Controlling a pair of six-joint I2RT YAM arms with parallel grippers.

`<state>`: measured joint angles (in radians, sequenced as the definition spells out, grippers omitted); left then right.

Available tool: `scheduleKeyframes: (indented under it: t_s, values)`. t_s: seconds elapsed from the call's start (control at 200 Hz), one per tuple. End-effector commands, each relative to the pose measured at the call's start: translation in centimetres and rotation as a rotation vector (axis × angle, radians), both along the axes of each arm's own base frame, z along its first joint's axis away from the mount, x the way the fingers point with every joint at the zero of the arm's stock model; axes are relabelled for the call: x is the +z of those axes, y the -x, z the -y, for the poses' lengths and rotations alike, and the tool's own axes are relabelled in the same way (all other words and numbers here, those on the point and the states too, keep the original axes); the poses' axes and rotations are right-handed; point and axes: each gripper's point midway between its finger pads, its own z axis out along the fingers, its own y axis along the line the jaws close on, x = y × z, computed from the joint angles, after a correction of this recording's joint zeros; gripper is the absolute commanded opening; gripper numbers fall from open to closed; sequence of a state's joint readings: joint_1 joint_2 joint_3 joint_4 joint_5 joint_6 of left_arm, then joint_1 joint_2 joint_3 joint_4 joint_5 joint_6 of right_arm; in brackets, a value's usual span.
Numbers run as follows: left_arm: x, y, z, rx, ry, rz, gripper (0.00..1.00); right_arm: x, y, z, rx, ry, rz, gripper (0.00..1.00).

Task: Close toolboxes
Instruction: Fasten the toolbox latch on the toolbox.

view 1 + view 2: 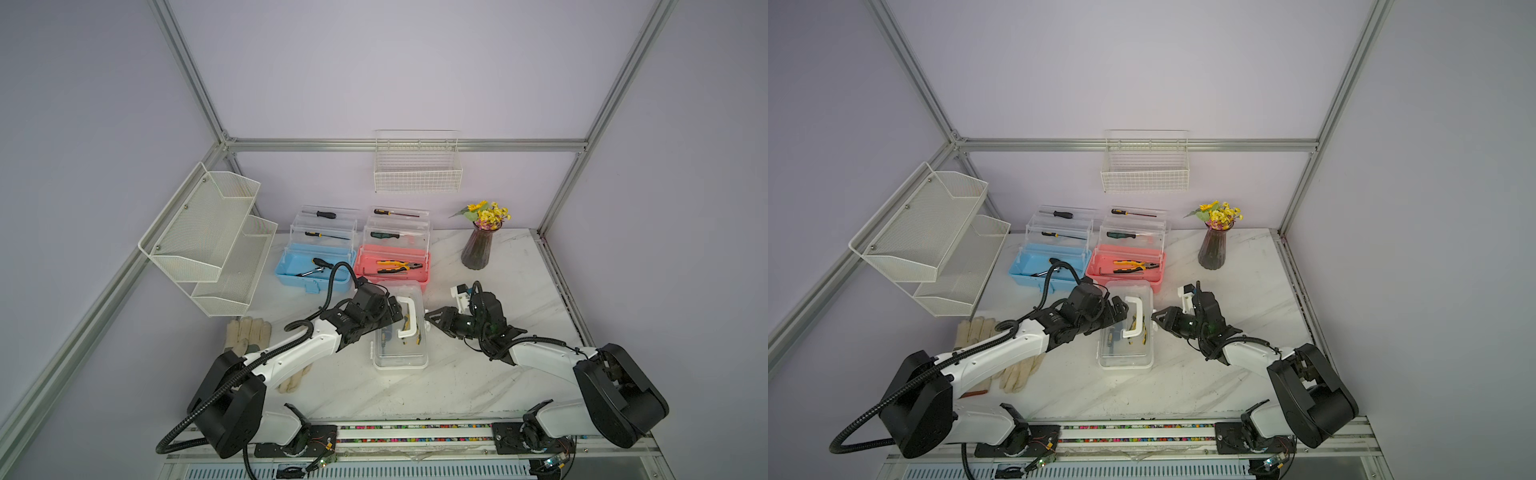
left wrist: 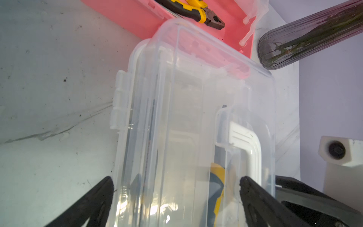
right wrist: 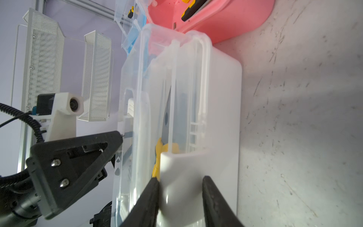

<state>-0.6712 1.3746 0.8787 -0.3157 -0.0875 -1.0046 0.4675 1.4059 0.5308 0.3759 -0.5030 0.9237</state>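
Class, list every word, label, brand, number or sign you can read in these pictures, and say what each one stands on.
Readable text: none in any view.
Pale mark on the black part of the left arm: too small to read.
Pliers in the pink toolbox: no print can be made out.
White toolbox and blue toolbox: no labels show.
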Motion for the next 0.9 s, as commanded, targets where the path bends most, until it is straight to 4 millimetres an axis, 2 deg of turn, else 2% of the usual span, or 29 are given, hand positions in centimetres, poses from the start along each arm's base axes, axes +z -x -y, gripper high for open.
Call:
scheduleKeyframes:
  t_s: [0.0,0.31,0.32,0.895]
  values:
    - [-0.8,0.7,-0.4,0.047,-0.004,-0.028,1.0,0.0,0.0,-0.3,-0.002,-0.016,0.002,0.38]
    - [-1.2,0.5,0.4,0.038,-0.008,-0.032,1.0,1.4,0.3,-0.7,0.02,-0.042,0.014,0.34]
    - [-2.1,0.4,0.4,0.038,-0.023,-0.05,1.0,1.4,0.3,-0.7,0.022,-0.041,0.014,0.34]
    - [-2.5,0.1,0.8,0.044,-0.018,-0.05,1.0,-0.4,1.5,-1.3,0.056,0.043,-0.031,0.3]
